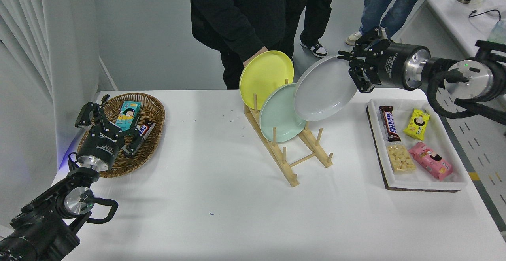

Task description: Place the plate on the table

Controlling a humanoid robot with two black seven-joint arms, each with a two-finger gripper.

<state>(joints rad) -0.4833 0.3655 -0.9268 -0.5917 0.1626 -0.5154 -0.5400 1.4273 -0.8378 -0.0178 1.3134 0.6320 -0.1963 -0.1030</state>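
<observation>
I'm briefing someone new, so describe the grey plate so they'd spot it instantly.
Start at the wooden rack mid-table. Above its right side, the right gripper holds the plate by its upper rim. It's plain light grey and airborne, while the yellow plate and mint-green plate sit slotted.

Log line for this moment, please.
right gripper: shut on grey plate | plate: clear of rack, above table | left gripper: parked

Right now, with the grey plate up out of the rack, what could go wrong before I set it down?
The right gripper holds the plate only by its upper rim, tilted, so it might slip or swing. Its lower edge hangs close to the mint-green plate and the rack pegs. A person's hand rests by the yellow plate, near your path.
</observation>
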